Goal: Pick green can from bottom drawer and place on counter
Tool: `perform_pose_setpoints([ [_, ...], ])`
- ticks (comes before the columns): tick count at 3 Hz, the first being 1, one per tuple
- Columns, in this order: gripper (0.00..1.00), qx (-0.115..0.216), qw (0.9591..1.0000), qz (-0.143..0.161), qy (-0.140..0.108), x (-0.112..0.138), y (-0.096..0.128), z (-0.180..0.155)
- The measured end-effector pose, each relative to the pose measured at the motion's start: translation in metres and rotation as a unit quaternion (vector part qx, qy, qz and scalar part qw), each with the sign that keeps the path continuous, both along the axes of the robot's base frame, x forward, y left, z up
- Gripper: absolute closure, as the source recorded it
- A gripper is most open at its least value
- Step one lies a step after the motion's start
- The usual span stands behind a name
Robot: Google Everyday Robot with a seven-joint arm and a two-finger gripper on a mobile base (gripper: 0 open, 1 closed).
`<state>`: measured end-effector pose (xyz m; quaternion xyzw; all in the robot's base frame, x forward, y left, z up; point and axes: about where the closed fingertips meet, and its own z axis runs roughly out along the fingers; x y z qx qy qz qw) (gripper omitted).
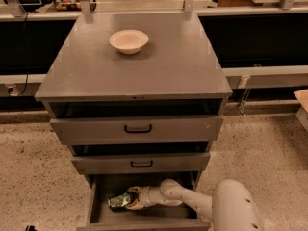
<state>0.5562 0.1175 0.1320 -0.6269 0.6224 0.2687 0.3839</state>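
Single high view (from front, tilted steeply down) over counter, mid-range; jaws in bottom drawer at frame bottom.

One bowl, one can, three drawers, pincer inside
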Motion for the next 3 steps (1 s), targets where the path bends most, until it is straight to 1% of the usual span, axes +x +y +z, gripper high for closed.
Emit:
perform_pose_setpoints([
  [1, 0.73, 0.004, 0.9998, 0.017, 0.001, -0.0026, 0.0082, 0.0005],
  [2, 0.95, -0.008, 0.9995, 0.028, 0.010, -0.0040, 0.0125, -0.0035],
  [3, 1.00, -0.014, 0.9991, 0.037, 0.017, -0.0066, 0.0156, -0.0046],
])
